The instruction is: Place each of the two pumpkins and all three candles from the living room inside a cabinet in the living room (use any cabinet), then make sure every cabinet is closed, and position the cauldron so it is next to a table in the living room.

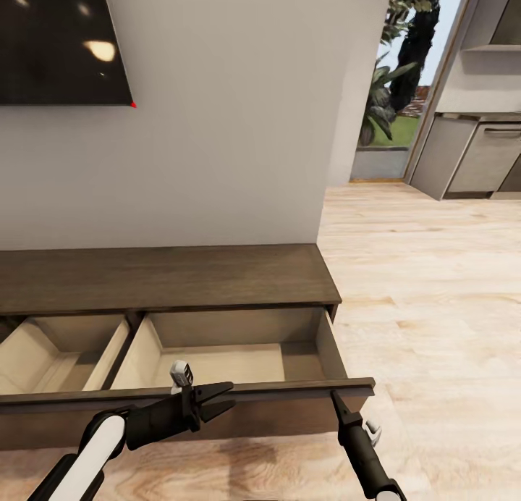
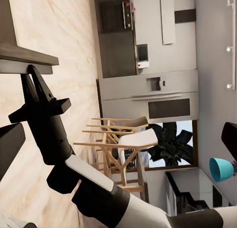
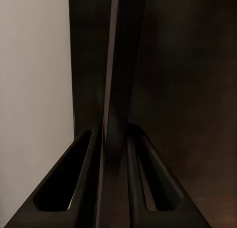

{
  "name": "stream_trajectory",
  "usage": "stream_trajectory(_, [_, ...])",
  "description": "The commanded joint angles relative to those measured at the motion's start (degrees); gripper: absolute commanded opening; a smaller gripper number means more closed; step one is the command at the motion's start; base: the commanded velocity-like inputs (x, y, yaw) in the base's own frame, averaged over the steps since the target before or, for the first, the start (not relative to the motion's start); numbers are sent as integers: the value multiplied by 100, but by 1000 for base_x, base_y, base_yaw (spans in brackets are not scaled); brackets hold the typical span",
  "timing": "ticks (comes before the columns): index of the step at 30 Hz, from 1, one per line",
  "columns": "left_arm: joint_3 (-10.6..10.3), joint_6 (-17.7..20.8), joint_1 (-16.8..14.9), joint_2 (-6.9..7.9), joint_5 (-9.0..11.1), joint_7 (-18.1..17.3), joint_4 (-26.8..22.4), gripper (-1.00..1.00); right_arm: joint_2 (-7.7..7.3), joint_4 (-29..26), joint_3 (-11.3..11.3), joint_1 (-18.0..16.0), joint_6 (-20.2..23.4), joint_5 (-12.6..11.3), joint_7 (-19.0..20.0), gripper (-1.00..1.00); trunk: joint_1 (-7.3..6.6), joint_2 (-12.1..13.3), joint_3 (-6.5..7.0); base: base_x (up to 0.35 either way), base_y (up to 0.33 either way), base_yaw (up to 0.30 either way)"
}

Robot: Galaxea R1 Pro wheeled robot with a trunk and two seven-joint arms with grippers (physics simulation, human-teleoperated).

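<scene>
- Against the pale grey wall stands the long low dark-brown wooden cabinet (image 1: 166,276), with its drawer pulled out toward the robot.
- Drawer interior: pale wood, split by a dark divider (image 1: 121,356) into two open compartments; what shows of both is bare.
- Drawer front (image 1: 289,394): a thin dark panel running across the head view, its outer corner just beside the right hand.
- Right hand (image 1: 336,397): black two-finger unit at the drawer front's right end. In the right wrist view the fingers (image 3: 91,154) sit close together with the dark panel edge (image 3: 116,89) pinched between them; the hand is clamped on the drawer front.
- Left hand (image 1: 221,402): black, pointing sideways along the drawer front, just in front of it; fingers wide open, nothing between them.
- Surroundings: a black wall screen (image 1: 61,41) above the cabinet; light wood plank floor (image 1: 434,284) to the right; grey kitchen units (image 1: 474,157) and a glazed opening with plants (image 1: 394,66) beyond.
- Left wrist view: light wooden chairs (image 2: 118,139) and a teal lamp shade (image 2: 220,169) stand well apart from the cabinet.
</scene>
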Motion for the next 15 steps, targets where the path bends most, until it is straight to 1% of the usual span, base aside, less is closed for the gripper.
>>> stream_trajectory(1, [-6, 17, -4, 3, 3, -17, 3, 100, 8, -11, 82, -3, 89, -30, 69, -100, -3, -3, -4, -79, 0, 0])
stream_trajectory(5, [-6, 16, -4, 3, 3, -17, 3, 100, 8, -11, 82, -4, 89, -27, 69, -100, -3, -3, -4, -133, 0, 0])
stream_trajectory(15, [-6, 17, -4, 3, 3, -17, 3, 100, 8, -11, 81, -3, 89, -26, 69, -100, -3, -3, -4, -11, 0, 0])
